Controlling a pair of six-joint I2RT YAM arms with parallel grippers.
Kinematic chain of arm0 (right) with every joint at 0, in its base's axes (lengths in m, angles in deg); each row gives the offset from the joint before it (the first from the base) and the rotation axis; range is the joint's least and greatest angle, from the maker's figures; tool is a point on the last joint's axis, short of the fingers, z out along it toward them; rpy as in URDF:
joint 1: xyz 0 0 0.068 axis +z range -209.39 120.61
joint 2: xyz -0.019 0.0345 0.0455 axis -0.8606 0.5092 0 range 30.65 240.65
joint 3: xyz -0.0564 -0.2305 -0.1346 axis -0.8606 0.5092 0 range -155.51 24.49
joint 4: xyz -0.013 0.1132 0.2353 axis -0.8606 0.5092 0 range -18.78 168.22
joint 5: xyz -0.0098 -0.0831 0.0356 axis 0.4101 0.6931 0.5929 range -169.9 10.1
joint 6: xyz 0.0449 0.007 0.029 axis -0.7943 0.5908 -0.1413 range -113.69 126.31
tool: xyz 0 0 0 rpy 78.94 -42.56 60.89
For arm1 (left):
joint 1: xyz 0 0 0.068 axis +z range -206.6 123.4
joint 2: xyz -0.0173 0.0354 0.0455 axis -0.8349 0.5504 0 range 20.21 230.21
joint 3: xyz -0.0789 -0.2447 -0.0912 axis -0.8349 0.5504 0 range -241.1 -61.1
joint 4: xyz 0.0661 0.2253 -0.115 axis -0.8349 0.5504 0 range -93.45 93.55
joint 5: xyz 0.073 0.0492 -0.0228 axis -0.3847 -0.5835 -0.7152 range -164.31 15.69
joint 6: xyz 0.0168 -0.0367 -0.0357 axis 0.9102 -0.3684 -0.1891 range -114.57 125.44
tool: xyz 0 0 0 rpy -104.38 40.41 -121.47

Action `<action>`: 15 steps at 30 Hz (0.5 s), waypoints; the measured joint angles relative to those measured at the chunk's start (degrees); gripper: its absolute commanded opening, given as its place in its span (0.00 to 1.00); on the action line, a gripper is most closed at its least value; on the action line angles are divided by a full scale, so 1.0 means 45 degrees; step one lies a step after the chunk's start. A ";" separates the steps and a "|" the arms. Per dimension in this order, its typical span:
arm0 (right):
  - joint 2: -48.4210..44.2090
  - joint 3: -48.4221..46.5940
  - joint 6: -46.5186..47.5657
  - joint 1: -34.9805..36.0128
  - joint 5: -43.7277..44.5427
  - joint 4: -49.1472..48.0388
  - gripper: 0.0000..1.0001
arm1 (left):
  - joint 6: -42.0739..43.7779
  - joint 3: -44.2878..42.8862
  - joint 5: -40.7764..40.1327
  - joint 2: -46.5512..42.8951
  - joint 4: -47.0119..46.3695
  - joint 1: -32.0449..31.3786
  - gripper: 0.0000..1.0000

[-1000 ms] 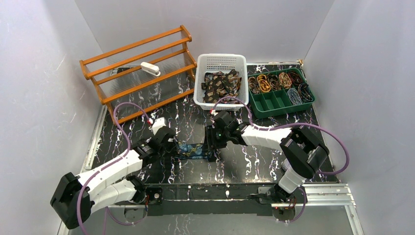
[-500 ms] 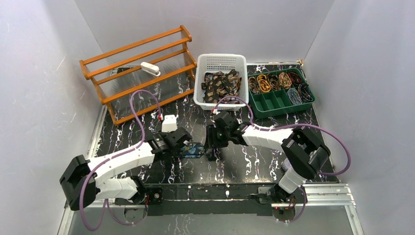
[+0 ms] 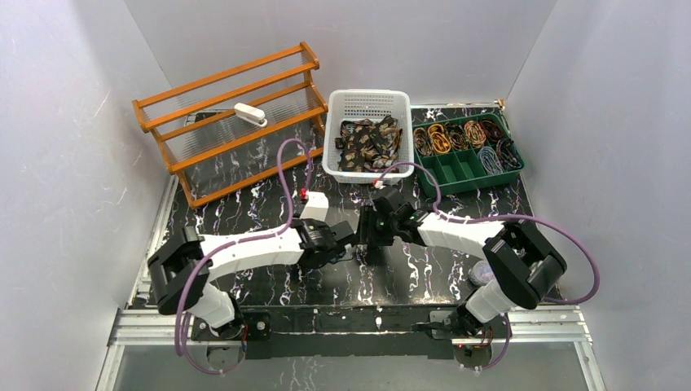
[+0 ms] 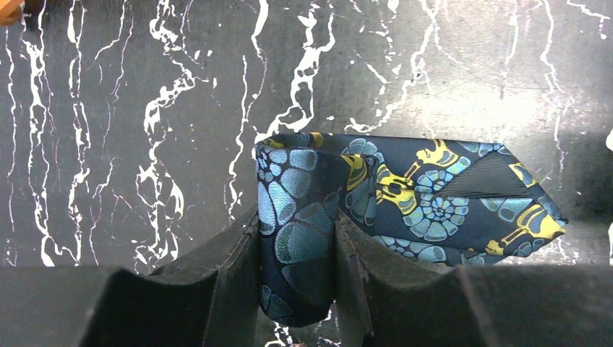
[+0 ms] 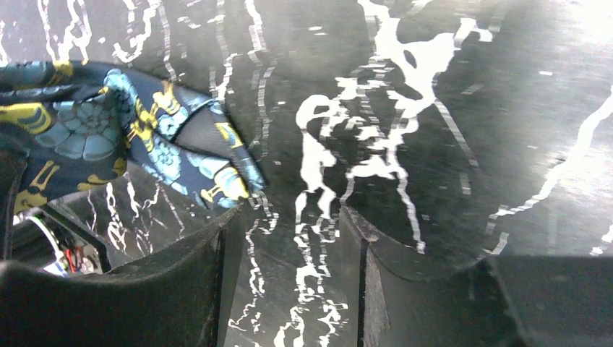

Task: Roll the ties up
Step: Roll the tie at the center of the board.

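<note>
A: Surface & room first, pls?

B: A black marble-look table w/ white veins is sitting inside plain pale walls. A metal rail is running along the near edge. At the back, L to R: a wooden rack is standing at an angle w/ a small white object lying on it. Next, a white basket is holding a heap of brown ties. Then a green tray is holding rolled ties in several compartments.

A: Grippers?

B: Mid-table, the left gripper is pinching the rolled-over part of the blue tie, fingers pressing the fabric from both sides. The tie's pointed end is lying flat on the table, right of the roll. Beside it, the right gripper is standing partly open w/ only bare table betw. its fingers, so it's holding nothing. The tie's tip is lying just left of its left finger.

A: Vs. a sec ago?

B: The left arm is reaching much further right now, its gripper close beside the right one. Before, the tie was lying stretched out betw. the two. Now it's nearly hidden in the top view. The right gripper is sitting slightly further right too, & the purple cable is arching higher.
</note>
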 measured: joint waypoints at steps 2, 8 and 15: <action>-0.0180 0.0379 -0.0185 -0.0432 -0.0058 -0.0126 0.60 | -0.0180 -0.0486 -0.0228 0.0627 0.0340 -0.0243 0.34; -0.0568 0.0991 -0.0457 -0.1258 -0.0272 -0.0311 0.62 | -0.0646 -0.1953 -0.0889 0.2676 0.1472 -0.0874 0.36; -0.1127 0.1569 -0.0719 -0.1923 -0.0772 -0.0680 0.63 | -0.1039 -0.3895 -0.1477 0.4881 0.2943 -0.1525 0.44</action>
